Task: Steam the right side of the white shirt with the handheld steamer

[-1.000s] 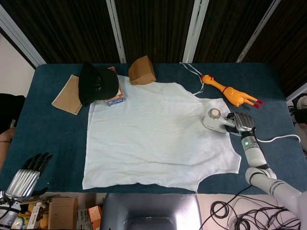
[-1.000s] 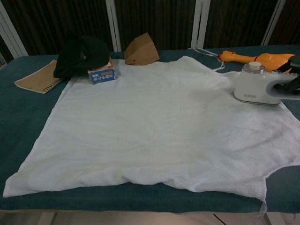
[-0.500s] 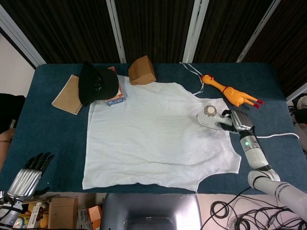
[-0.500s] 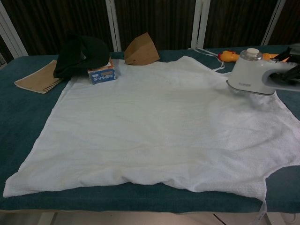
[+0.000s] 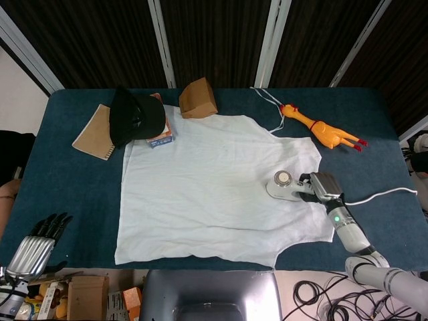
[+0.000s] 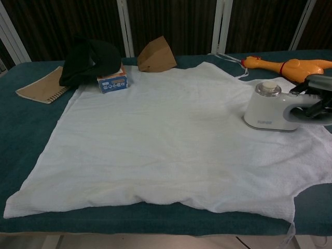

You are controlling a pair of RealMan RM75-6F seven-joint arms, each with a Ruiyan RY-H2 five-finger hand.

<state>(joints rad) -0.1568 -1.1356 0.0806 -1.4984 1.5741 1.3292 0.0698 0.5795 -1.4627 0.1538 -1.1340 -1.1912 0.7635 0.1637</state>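
From above, the white shirt [image 5: 217, 190] lay spread flat on the blue table [image 5: 73, 194]. The handheld steamer [image 5: 284, 185] sat on the shirt's right side, at about 4 o'clock from the shirt's middle. The right hand [image 5: 322, 186] was wrapped around the steamer's handle, holding it. A white cord [image 5: 381, 194] ran off from the hand toward 3 o'clock. The left hand [image 5: 37, 246] hung off the table edge at 8 o'clock, fingers straight and a little apart, with nothing in it. A rubber chicken [image 5: 321, 128] lay at 2 o'clock, just past the shirt. A black cap [image 5: 136, 116] sat at 11 o'clock, partly on a brown notebook [image 5: 93, 132], with a small blue box [image 5: 161, 138] just beside it. A brown paper bag [image 5: 198, 99] stood at 12 o'clock, by the shirt's top edge.

From the chest, the steamer [image 6: 270, 107] stood flat on the shirt [image 6: 166, 140] at 3 o'clock. The right hand [image 6: 315, 98] gripped its handle at the picture's edge. The rubber chicken [image 6: 288, 66] lay behind it. The cap [image 6: 88, 61], blue box [image 6: 112, 81], notebook [image 6: 44, 85] and paper bag [image 6: 155, 55] sat along the far side, from 10 to 12 o'clock.
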